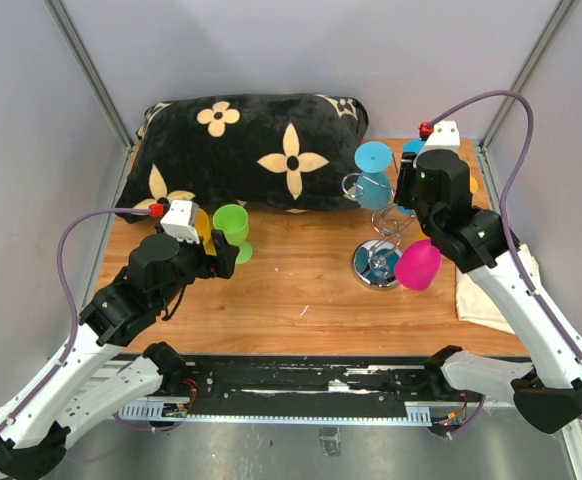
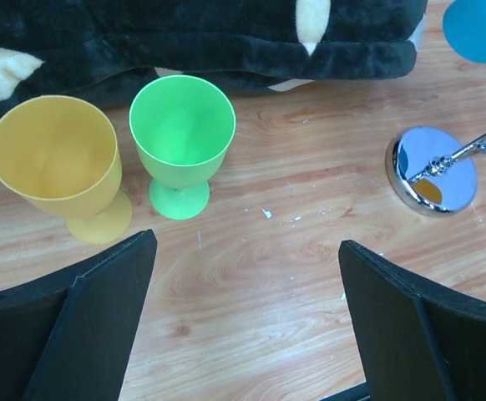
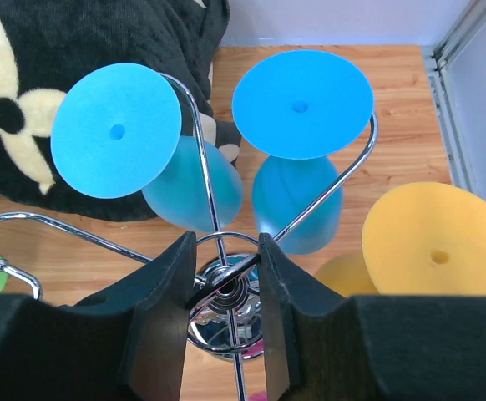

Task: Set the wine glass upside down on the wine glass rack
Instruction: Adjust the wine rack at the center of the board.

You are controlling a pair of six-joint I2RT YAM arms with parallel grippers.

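Observation:
The chrome wine glass rack point(image 1: 389, 228) stands right of centre on its round mirrored base point(image 2: 432, 170). Two blue wine glasses point(image 3: 116, 129) point(image 3: 301, 104), a yellow one point(image 3: 431, 246) and a pink one point(image 1: 418, 265) hang upside down on its arms. My right gripper point(image 3: 226, 276) is over the rack, its fingers pressed against both sides of the chrome ring at the top of the stem. A green wine glass point(image 2: 182, 134) and a yellow wine glass point(image 2: 55, 159) stand upright at the left. My left gripper point(image 2: 247, 244) hovers wide open just in front of them, holding nothing.
A black pillow point(image 1: 251, 145) with cream flowers lies along the back of the table. A white cloth point(image 1: 491, 295) lies at the right edge under my right arm. Grey walls close in both sides.

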